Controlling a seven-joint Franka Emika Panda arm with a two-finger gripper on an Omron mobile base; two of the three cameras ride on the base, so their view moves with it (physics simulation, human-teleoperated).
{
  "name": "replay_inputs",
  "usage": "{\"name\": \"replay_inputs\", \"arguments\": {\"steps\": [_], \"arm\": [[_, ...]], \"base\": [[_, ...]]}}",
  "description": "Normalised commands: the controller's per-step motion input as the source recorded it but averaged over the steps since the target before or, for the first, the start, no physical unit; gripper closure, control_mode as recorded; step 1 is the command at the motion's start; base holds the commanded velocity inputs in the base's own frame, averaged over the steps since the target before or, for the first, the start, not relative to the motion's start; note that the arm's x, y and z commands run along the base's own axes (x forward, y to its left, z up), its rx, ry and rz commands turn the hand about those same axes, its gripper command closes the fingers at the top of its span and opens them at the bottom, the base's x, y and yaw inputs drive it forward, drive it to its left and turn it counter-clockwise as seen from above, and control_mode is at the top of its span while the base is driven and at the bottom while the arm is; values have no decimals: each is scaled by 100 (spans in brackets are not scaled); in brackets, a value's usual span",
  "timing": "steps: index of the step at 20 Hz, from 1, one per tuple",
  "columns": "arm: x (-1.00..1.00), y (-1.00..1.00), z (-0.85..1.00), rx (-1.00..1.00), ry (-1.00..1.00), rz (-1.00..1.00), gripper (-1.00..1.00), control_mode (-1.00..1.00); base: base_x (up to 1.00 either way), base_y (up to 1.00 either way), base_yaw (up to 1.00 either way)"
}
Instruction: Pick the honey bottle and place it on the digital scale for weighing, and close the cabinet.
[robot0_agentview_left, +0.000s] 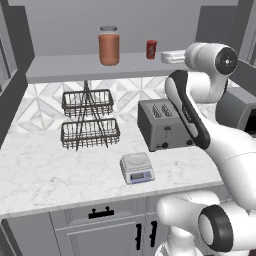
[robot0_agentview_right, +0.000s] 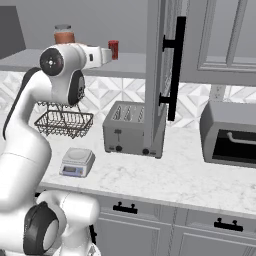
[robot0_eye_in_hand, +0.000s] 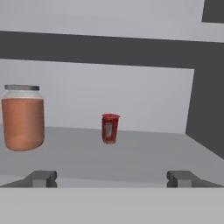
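The honey bottle (robot0_agentview_left: 109, 46) stands upright on the shelf of the open cabinet (robot0_agentview_left: 60, 67), left of a small red can (robot0_agentview_left: 151, 49). In the hand view the honey bottle (robot0_eye_in_hand: 22, 117) is at the left and my gripper (robot0_eye_in_hand: 112, 179) is open, its fingertips (robot0_eye_in_hand: 41, 178) spread wide with nothing between them, aimed near the red can (robot0_eye_in_hand: 110, 128). My gripper (robot0_agentview_left: 172, 56) hovers at shelf height, right of the can. The digital scale (robot0_agentview_left: 136, 167) sits bare on the counter below, near the front edge. The cabinet door (robot0_agentview_right: 156, 75) stands swung open.
A grey four-slot toaster (robot0_agentview_left: 162, 125) stands behind the scale. A two-tier wire basket rack (robot0_agentview_left: 89, 117) is at the left under the shelf. A dark oven-like appliance (robot0_agentview_right: 232, 137) sits at the counter's right. The open door's black handle (robot0_agentview_right: 175, 65) juts out over the toaster.
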Motion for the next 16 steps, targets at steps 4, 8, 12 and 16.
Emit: {"name": "replay_inputs", "arguments": {"steps": [4,8,12,16], "arm": [[-1,5,0,0,-2,0,-100,-100],[4,71,0,0,0,0,-100,-100],[28,83,0,0,0,0,-100,-100],[16,77,4,0,-1,0,-100,-100]], "base": [[0,0,0],[0,0,0],[0,0,0],[0,0,0]]}}
